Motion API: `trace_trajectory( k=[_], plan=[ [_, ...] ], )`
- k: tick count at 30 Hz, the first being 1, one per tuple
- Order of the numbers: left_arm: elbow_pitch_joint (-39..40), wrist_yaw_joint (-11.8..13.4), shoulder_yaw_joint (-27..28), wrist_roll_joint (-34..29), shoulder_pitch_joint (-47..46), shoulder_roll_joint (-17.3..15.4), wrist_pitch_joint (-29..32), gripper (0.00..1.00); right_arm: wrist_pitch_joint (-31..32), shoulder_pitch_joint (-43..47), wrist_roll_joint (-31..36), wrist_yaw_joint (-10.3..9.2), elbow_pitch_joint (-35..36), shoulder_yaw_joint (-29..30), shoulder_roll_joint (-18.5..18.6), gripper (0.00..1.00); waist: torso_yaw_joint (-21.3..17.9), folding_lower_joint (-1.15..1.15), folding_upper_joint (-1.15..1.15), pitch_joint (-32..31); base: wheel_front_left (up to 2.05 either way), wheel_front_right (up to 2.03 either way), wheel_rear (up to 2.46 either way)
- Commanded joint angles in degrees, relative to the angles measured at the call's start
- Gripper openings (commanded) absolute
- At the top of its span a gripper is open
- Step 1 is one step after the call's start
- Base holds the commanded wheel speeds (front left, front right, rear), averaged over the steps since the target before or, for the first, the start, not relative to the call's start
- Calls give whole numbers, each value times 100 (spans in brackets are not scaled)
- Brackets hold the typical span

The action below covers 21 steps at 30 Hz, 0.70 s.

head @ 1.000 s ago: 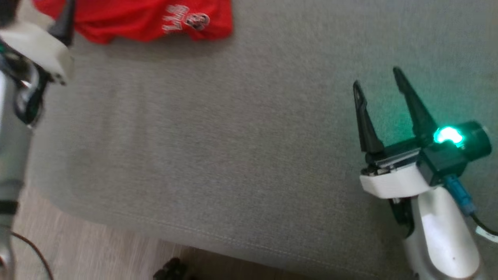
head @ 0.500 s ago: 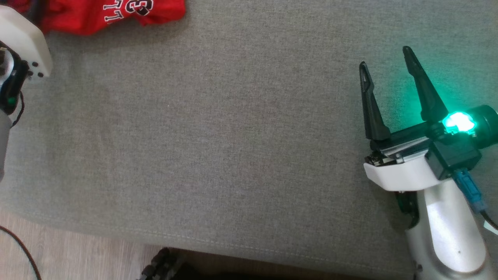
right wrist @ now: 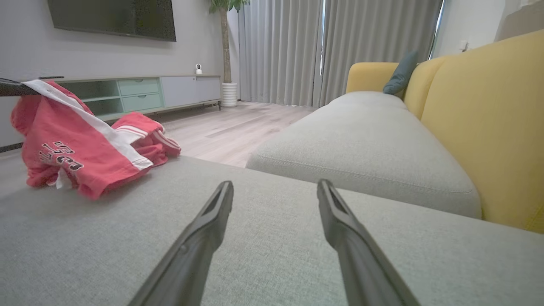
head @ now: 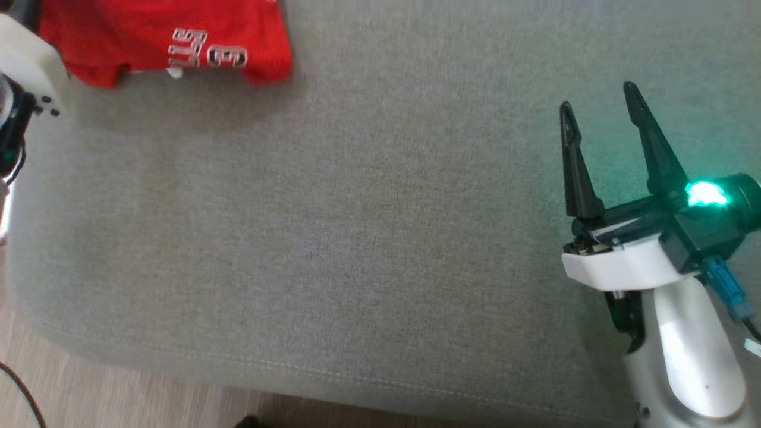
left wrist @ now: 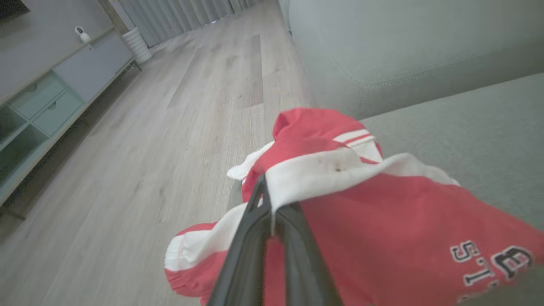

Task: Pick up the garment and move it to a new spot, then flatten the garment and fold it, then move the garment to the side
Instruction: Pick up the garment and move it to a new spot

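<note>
The garment (head: 160,41) is red with white bands and dark lettering, and it lies bunched at the far left end of the grey cushion. In the left wrist view my left gripper (left wrist: 265,189) is shut on a white band of the garment (left wrist: 382,221). The right wrist view shows the garment (right wrist: 76,140) pulled up at its left end by a dark finger (right wrist: 12,88). My right gripper (head: 597,98) hovers open over the cushion's right side, far from the garment. Nothing sits between the tips of the right gripper (right wrist: 275,183).
The grey sofa cushion (head: 357,238) ends in a seamed front edge, with wooden floor (head: 119,404) below it. A second grey cushion (right wrist: 365,140) and a yellow backrest (right wrist: 488,127) lie beyond. A low TV cabinet (right wrist: 140,93) stands across the room.
My left gripper has gone from open to shut, closing on the garment's white band. The head camera has shifted. My right gripper has stayed open and moved slightly.
</note>
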<state>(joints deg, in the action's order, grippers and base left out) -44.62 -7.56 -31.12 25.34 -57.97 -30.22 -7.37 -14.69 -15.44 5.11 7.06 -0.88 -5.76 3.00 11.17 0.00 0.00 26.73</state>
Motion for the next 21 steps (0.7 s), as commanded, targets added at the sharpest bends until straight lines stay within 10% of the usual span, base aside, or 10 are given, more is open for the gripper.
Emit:
trace_trajectory(
  k=[1,10,21],
  plan=[
    [243,15,130,-92,-288,-416,-82,0,-30,146,-67,43,141,-101,-13,100,-16,0,0,-349,0,0,0],
    [1435,86,-238,-413,-483,-284,-25,0,-30,379,-430,43,14,315,-13,100,-317,0,0,-1343,0,0,0],
    [2955,483,-507,-148,-284,742,246,0,-30,553,-831,43,-8,614,-13,100,-1015,0,0,-1838,0,0,0]
  ],
)
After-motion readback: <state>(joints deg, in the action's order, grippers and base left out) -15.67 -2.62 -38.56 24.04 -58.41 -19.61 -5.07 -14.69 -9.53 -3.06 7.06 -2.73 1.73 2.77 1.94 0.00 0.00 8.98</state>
